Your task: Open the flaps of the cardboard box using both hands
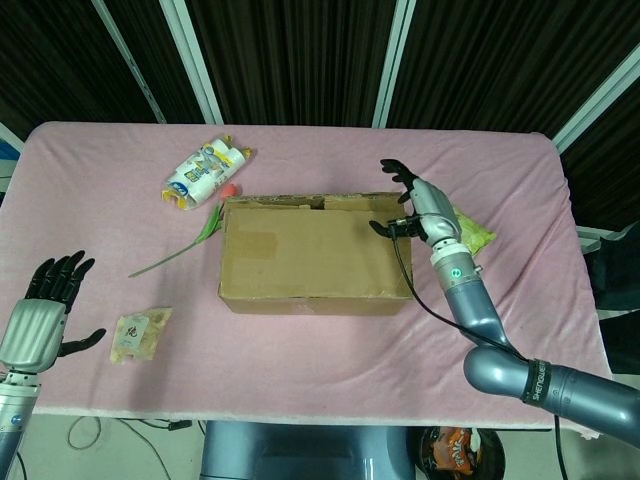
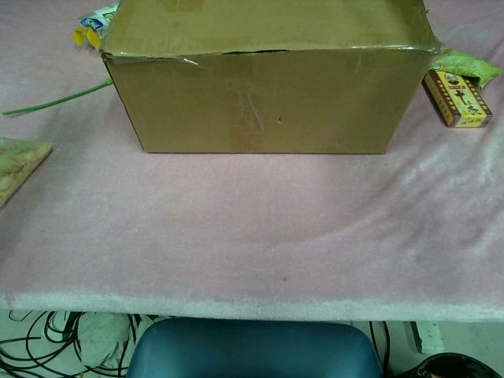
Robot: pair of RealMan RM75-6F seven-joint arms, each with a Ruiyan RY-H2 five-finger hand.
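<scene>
We see the cardboard box (image 1: 316, 255) in the middle of the table (image 1: 500, 180), its flaps closed. Our right hand (image 1: 418, 200) is over its right back corner, fingers spread, holding nothing. Our left hand (image 1: 45, 305) is spread wide and empty at the front left corner.

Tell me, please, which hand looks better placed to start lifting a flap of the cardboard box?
The right hand, probably. It is open over the far right corner of the cardboard box, whose flaps lie closed. The left hand, also open, sits by the table's near left edge, well away from the box.
</scene>
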